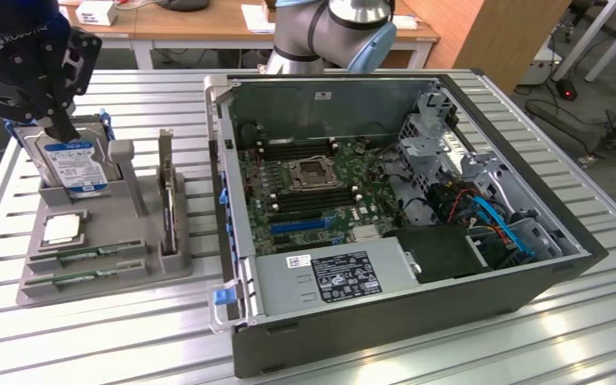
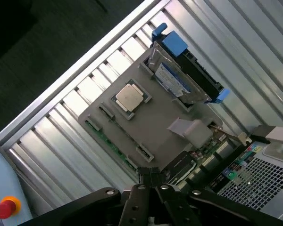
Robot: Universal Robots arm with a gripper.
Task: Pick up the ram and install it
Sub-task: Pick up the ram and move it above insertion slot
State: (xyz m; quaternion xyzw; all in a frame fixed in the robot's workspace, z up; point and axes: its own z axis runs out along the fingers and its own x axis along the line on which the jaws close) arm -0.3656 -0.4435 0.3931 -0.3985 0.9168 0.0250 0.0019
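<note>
A green ram (image 1: 86,277) stick lies flat in the front slot of the grey holder (image 1: 126,269), and a second one (image 1: 103,256) lies just behind it. In the wrist view the ram (image 2: 107,140) runs along the holder's (image 2: 155,127) edge. My black gripper (image 1: 58,127) hangs at the exterior view's far left, over the back of the holder by the hard drive (image 1: 76,164), well above and behind the ram. Its fingers (image 2: 151,178) are shut with their tips together and nothing between them.
The holder also carries a CPU (image 1: 62,228) and a dark upright expansion card (image 1: 166,188). The open computer case (image 1: 394,192) fills the exterior view's right, with its motherboard (image 1: 308,180) and dark memory slots (image 1: 310,197) exposed. A red button (image 2: 7,206) sits near the table's edge.
</note>
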